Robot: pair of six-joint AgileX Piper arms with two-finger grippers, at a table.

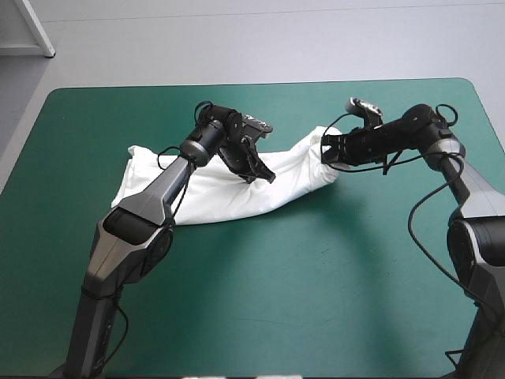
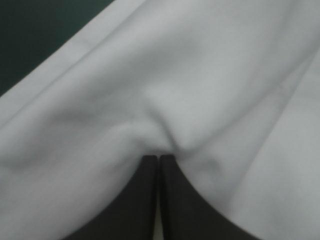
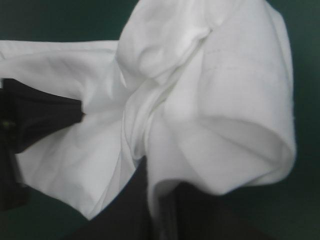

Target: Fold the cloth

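The white T-shirt [image 1: 229, 185] lies stretched across the middle of the teal-green table, partly bunched. My left gripper [image 1: 260, 174] pinches the cloth near its middle; in the left wrist view its black fingers [image 2: 150, 200] meet at a pucker of the T-shirt [image 2: 165, 100]. My right gripper [image 1: 330, 150] grips the shirt's right end, lifted slightly. The right wrist view has folds of the T-shirt [image 3: 210, 115] draped over its nearly closed fingers [image 3: 135, 210], and the left gripper [image 3: 35, 120] shows dark beyond.
The teal-green cover [image 1: 276, 300] stretches bare toward the near edge, and more of it lies open along the far edge [image 1: 260, 99]. A white object [image 1: 35, 28] stands beyond the table's far left corner.
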